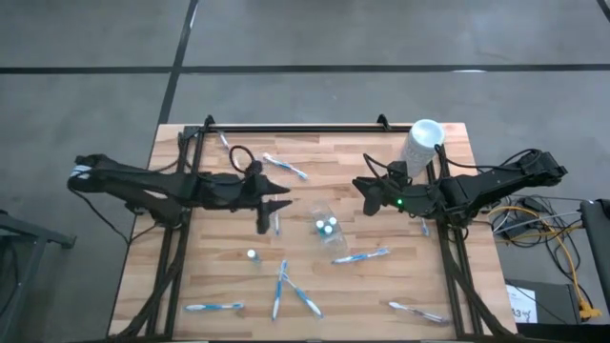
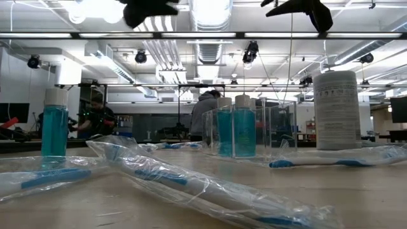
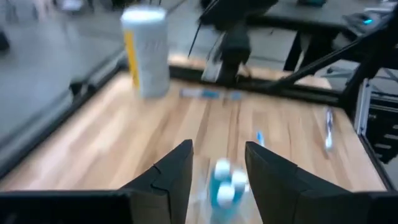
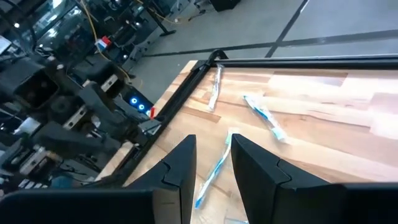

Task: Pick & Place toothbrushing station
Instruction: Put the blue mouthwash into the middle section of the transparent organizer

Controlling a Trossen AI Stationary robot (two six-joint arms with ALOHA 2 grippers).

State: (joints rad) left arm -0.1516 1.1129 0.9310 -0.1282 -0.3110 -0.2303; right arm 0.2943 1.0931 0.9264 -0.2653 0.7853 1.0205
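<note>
Now we see three blue tubes (image 1: 327,226) standing in the clear pouch (image 1: 321,215); both arms' jaws stand apart, empty.

Matt wood table (image 1: 210,276); glossy clear plastic pouch (image 1: 322,221)

Both arms are stretched in over the table from opposite sides, roughly level with each other. The left arm comes in from 9 o'clock, and the left gripper (image 1: 278,205) sits a bit left of the table's middle, pointing toward 3 o'clock. In its wrist view the two dark fingers (image 3: 171,180) stand apart with a clear gap and nothing pinched between them. The right arm reaches in from 3 o'clock, with the right gripper (image 1: 363,185) pointing toward 9 o'clock. Its fingers (image 4: 180,171) are also parted, a narrower gap, holding nothing.
</note>
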